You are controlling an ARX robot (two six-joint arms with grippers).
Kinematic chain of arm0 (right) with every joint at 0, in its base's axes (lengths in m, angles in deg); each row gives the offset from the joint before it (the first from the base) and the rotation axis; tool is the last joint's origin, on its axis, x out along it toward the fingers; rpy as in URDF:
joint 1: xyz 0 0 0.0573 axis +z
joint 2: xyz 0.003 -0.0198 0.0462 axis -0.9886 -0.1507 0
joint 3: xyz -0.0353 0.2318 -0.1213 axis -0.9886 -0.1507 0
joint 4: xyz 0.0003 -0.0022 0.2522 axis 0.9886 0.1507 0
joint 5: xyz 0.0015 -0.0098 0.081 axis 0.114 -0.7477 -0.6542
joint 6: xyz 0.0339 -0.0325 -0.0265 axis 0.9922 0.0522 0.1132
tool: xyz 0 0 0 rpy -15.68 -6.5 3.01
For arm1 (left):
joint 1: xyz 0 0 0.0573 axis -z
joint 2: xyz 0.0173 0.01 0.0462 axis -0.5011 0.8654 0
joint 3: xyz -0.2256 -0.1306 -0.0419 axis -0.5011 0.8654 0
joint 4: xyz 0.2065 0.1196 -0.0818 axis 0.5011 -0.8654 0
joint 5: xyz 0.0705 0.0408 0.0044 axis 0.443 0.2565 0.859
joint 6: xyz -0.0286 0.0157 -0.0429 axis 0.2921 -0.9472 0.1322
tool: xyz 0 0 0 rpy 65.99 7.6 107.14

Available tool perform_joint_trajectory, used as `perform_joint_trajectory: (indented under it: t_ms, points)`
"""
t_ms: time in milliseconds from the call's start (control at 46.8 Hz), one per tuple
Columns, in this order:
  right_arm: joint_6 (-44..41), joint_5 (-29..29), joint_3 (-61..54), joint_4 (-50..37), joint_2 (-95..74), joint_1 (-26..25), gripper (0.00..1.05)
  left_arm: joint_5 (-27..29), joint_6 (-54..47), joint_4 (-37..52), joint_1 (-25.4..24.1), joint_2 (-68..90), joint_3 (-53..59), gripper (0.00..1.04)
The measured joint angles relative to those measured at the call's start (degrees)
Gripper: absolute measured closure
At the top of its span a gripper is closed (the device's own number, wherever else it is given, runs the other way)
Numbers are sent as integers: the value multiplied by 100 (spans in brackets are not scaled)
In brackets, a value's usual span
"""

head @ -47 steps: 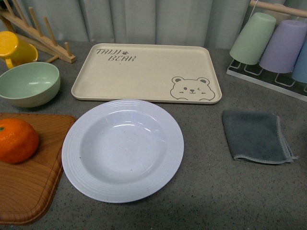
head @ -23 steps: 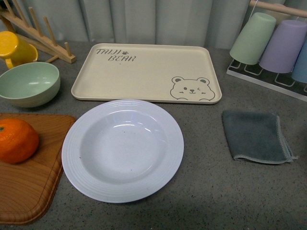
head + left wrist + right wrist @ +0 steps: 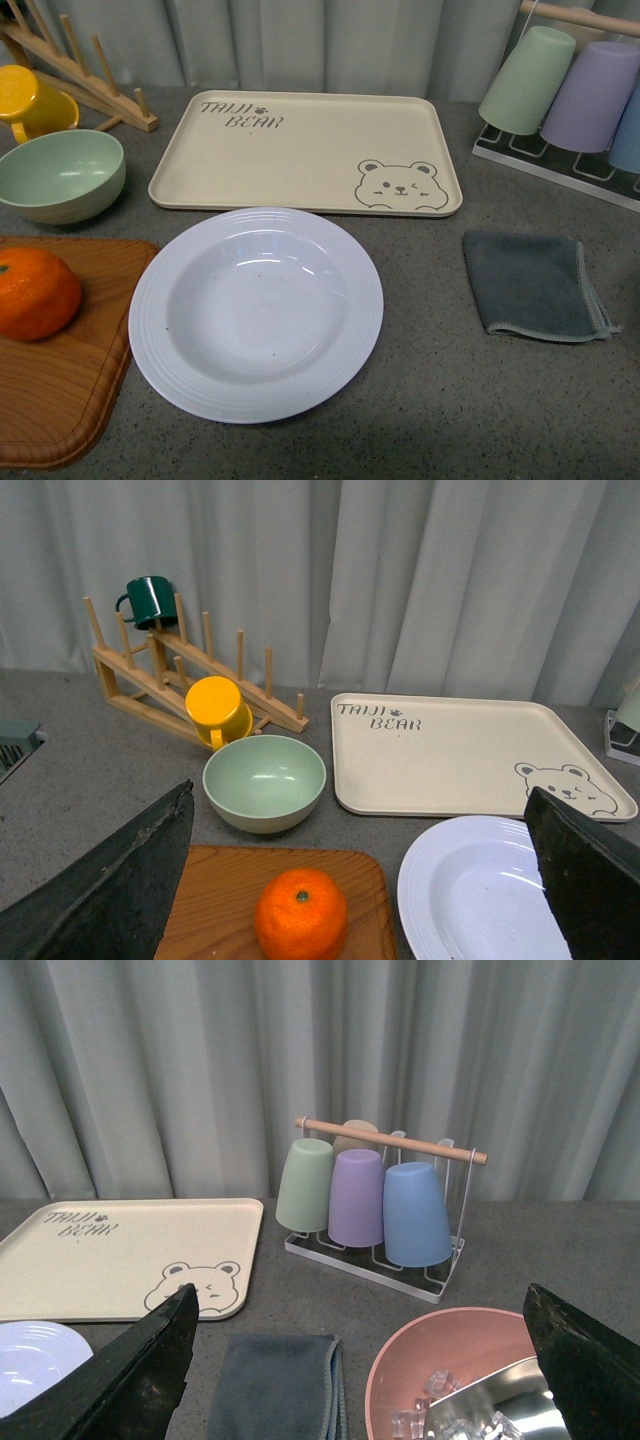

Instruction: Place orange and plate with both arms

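The orange [image 3: 34, 293] rests on a wooden cutting board [image 3: 70, 385] at the left; the left wrist view shows the orange [image 3: 300, 914] with its green stem dot up. The white ridged plate [image 3: 256, 312] lies flat on the grey counter in the middle, in front of the bear tray, and the plate [image 3: 478, 900] also shows in the left wrist view. Neither arm appears in the front view. My left gripper [image 3: 365, 900] is open, held level, back from the orange and the plate. My right gripper [image 3: 360, 1375] is open, held level, back from a grey cloth [image 3: 275, 1385], holding nothing.
A beige bear tray [image 3: 305, 152] lies behind the plate. A pale green bowl [image 3: 58, 175], a yellow cup [image 3: 30, 100] and a wooden rack [image 3: 80, 70] stand back left. Grey cloth [image 3: 533, 285] and cup rack [image 3: 560, 95] sit right. A pink bowl [image 3: 450, 1370] with a metal one shows by the right wrist.
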Motion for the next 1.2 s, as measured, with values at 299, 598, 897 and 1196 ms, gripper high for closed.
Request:
perform_joint_trajectory:
  t_ms: [299,598,897,1196]
  points:
    - [0,0,0,0,0,0,9,715,116,-262,216,120,-70,7]
    - [0,0,0,0,2,-4,9,1626,595,356,232,1882,-387,7]
    - [0,0,0,0,2,-4,9,463,817,2026,125,6245,-1735,7]
    - [2,0,0,0,2,-4,9,496,730,2308,214,8616,-2612,7]
